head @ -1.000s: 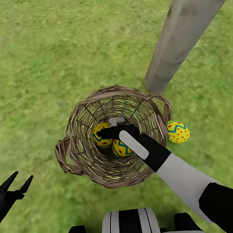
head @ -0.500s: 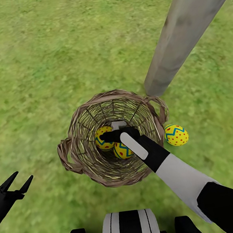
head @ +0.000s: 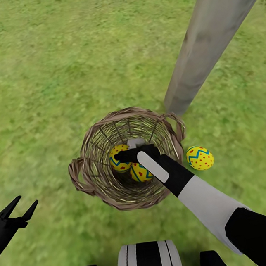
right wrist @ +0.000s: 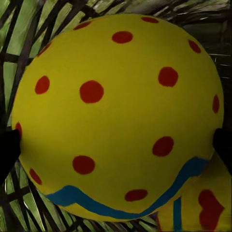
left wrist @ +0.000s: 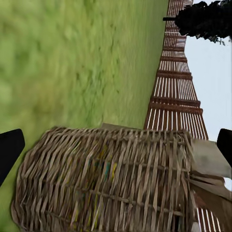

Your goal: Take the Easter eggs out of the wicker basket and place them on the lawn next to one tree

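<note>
The wicker basket [head: 97,177] stands on the lawn [head: 39,78] right beside the pale tree trunk [head: 205,45]. My right gripper [head: 124,155] reaches down inside the basket, its fingers closed on the two sides of an Easter egg [right wrist: 116,111], seen in the head view as the left egg [head: 118,159]. A second egg [head: 141,173] lies beside it in the basket, partly under my wrist. The third egg [head: 199,157] rests on the grass just to the basket's right. My left gripper [head: 20,208] hangs open over the grass, away to the basket's left, nothing in it.
In the left wrist view the basket's woven side [left wrist: 106,183] is close ahead, with a brown slat fence [left wrist: 174,96] and a dark tree [left wrist: 203,19] behind it. Open grass lies all around the basket and trunk.
The whole head picture has shifted: basket, trunk and outer egg now look slightly lower and smaller, so the camera moved. My right gripper keeps its place in the picture on the egg.
</note>
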